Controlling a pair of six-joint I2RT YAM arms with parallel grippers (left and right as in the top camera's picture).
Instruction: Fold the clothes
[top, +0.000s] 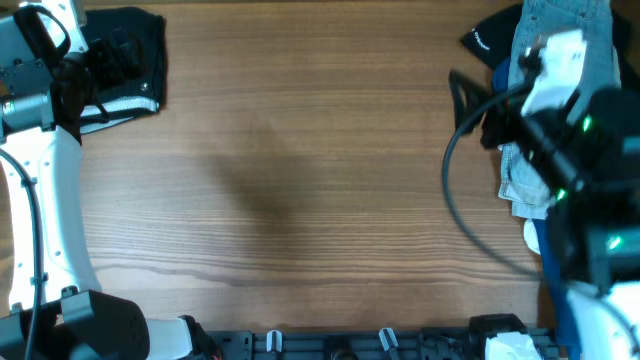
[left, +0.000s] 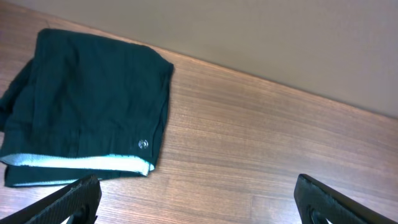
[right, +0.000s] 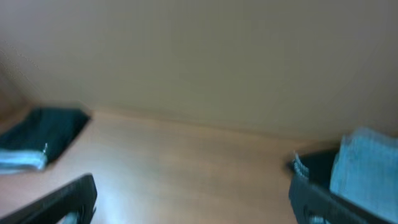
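The black shorts (top: 145, 45) lie folded into a compact rectangle at the table's far left corner, with the pale waistband (left: 81, 163) showing along one edge. In the left wrist view the shorts (left: 87, 99) fill the upper left. My left gripper (top: 117, 58) hovers over the shorts; its jaws (left: 199, 205) are wide open and empty, above bare wood just beside the fold. My right gripper (top: 472, 100) is at the far right, open and empty (right: 193, 202), apart from the shorts, which show small and blurred in its view (right: 43, 134).
Light-blue jeans (top: 560, 35) lie heaped at the far right under the right arm and also show in the right wrist view (right: 367, 168). A small black piece with white print (top: 488, 38) lies next to them. A black cable (top: 450, 190) loops over the table's right side.
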